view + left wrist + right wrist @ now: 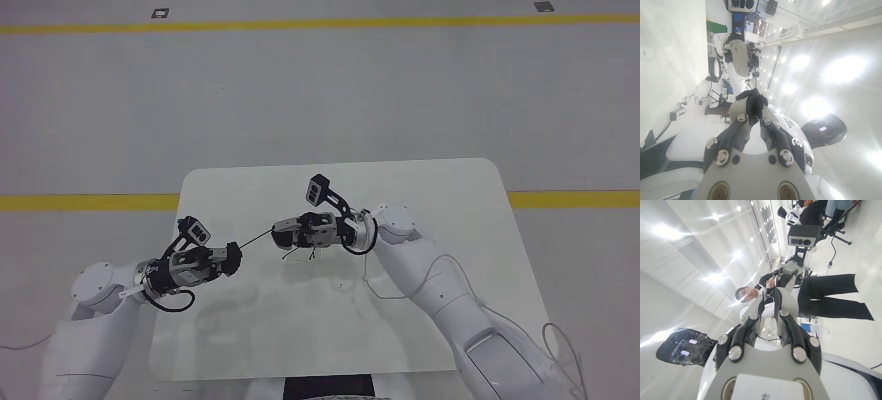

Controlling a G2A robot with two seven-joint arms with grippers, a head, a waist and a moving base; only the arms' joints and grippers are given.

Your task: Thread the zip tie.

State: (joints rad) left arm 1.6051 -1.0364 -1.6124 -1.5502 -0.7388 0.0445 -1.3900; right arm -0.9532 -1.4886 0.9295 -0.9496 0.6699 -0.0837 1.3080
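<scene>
A thin black zip tie [254,240] stretches in the air above the white table [420,190], from one gripper to the other. My left gripper [232,257] is shut on its near-left end, and its black pads [753,102] are pressed together on it. My right gripper [279,234] is still part open around the other end near the table's middle. Its fingers [779,302] stand close together with a narrow gap between them. Thin black strands [300,256] lie on the table below it. From the left wrist view the right gripper [738,56] faces me, and from the right wrist view the left gripper [784,279] does.
The table's right half and front [330,330] are bare. A yellow line [90,202] crosses the floor behind it. A person in black [829,294] stands off to the side, away from the table.
</scene>
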